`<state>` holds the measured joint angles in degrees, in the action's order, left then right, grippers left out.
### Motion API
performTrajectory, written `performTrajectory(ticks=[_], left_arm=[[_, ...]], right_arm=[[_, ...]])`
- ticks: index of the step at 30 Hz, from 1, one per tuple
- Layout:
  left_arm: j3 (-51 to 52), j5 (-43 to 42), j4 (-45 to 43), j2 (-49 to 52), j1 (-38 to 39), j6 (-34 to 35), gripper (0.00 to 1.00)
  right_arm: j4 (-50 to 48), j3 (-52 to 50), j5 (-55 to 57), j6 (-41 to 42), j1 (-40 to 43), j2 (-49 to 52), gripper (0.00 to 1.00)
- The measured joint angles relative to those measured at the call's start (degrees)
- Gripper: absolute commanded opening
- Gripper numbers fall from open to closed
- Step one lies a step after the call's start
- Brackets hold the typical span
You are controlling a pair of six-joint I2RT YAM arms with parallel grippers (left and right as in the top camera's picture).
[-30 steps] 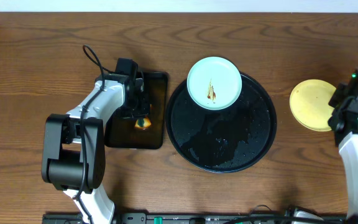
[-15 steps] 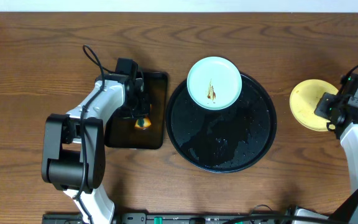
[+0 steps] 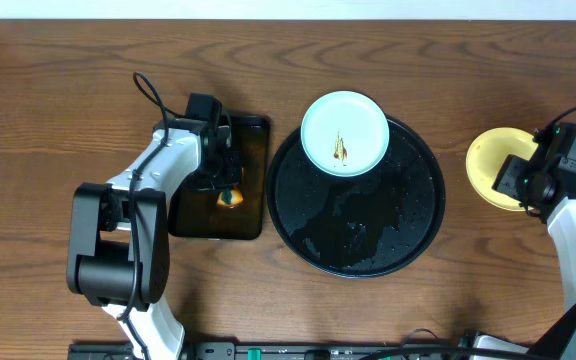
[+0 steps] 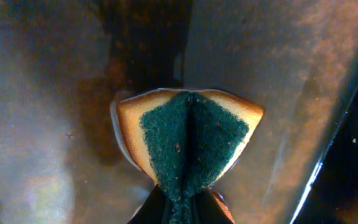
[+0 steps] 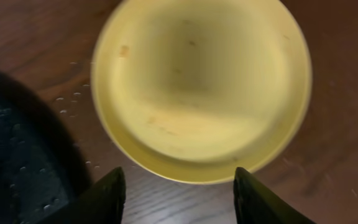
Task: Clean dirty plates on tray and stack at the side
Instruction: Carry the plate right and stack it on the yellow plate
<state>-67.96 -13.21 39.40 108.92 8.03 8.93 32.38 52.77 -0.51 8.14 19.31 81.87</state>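
A pale mint-blue plate [image 3: 344, 133] with a brown sauce smear rests on the far rim of the round black tray [image 3: 368, 225]. To the right of the tray, a pale yellow plate [image 3: 488, 160] lies flat on the wooden tabletop. My right gripper [image 3: 510, 181] hovers over its near-right part. In the right wrist view that gripper [image 5: 179, 194] is open, nothing between its fingers [image 5: 106, 198], with the yellow plate [image 5: 201, 87] just beyond them. My left gripper [image 3: 225, 188] is shut on a folded orange-and-green sponge [image 4: 188, 140] over the rectangular tray.
The small rectangular black tray [image 3: 251, 150] lies left of the round one, wet and brown-stained under the sponge. Water drops cover the round tray's floor [image 5: 11, 162]. A cable [image 3: 151, 92] loops behind the left arm. Bare wood surrounds both trays.
My right gripper has opened and shifted left over the yellow plate, which stays flat on the table. The left arm and the sponge have not moved.
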Motion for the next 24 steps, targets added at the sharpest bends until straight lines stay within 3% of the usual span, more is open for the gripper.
performTrajectory(ticks=[6,18,24], left_arm=[[0.00,0.00,0.00,0.00,0.00,0.00,0.08],[0.00,0.00,0.00,0.00,0.00,0.00,0.08],[0.00,0.00,0.00,0.00,0.00,0.00,0.08]], right_arm=[[0.24,0.00,10.14,5.20,1.07,0.00,0.53],[-4.31,0.28,16.76,7.80,16.35,0.00,0.51],[-6.05,1.86,16.61,7.80,21.84,0.59,0.63]])
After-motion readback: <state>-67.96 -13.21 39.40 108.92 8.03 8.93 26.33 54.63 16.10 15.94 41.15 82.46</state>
